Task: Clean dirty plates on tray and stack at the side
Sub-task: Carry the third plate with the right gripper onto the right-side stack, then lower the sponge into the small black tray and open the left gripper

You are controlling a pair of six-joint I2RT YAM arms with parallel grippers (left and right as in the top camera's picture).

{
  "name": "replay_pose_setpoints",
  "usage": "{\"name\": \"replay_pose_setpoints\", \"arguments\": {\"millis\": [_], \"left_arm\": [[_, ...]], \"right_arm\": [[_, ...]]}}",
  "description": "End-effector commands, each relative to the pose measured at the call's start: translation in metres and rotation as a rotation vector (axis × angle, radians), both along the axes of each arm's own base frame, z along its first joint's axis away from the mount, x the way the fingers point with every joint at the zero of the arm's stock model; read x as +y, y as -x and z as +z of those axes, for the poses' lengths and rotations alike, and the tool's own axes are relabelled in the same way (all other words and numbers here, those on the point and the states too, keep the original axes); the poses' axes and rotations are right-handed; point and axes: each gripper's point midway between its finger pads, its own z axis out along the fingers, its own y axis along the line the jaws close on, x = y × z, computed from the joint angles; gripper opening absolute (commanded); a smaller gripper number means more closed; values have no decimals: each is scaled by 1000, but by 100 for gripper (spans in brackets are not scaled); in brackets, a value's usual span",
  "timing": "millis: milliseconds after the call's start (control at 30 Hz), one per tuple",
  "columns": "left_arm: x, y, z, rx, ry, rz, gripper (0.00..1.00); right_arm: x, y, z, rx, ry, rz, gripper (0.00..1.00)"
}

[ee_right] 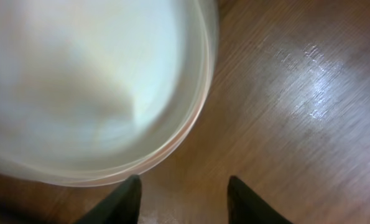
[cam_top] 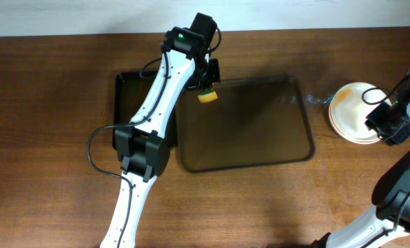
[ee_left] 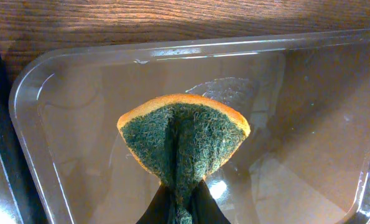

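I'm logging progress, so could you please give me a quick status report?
Left hand shut on sponge, over tray corner. Right hand open, beside stacked plates. No plates on tray, nothing in the way.

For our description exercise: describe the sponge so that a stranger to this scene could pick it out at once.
On the wooden table lies a large clear tray; look at its top-left corner in the overhead view. There the left end effector pinches a small sponge. It is the only yellow-and-green thing, unlike the white plates right of the tray.
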Motion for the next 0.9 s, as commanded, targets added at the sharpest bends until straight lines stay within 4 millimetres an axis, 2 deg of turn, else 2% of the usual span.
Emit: {"name": "replay_pose_setpoints", "arguments": {"millis": [0,67,133,167,233,367,467,567,700,800,867], "left_arm": [[-7,0,1,-10,14,-27,0],[-10,2,0,-6,11,-33,0],[-13,10,-10,18,-25,-64,0],[-8,12,-17,29,-64,-60,0],[15,7,-20,23,-139,-26,0],[77,-4,-6,48,-174,86,0],[129,2,-8,118,-236,168,0],[186,-1,-6,108,-403,244,0],[203,1,-8,132,-424,268,2],[215,10,-24,189,-469,269,4],[217,16,-32,225,-478,264,45]], "right_arm": [[45,-31,30,-141,-171,234,47],[79,-38,36,-155,-238,357,47],[110,-45,36,-140,-253,441,49],[127,-50,36,-139,-252,487,51],[151,-60,36,-152,-243,559,54],[185,-76,37,-189,-219,659,56],[196,-87,39,-228,-201,695,57],[193,-88,39,-227,-187,688,58],[186,-88,37,-211,-151,683,61],[186,-89,38,-217,-148,684,61],[186,-90,38,-218,-148,684,61]]}}
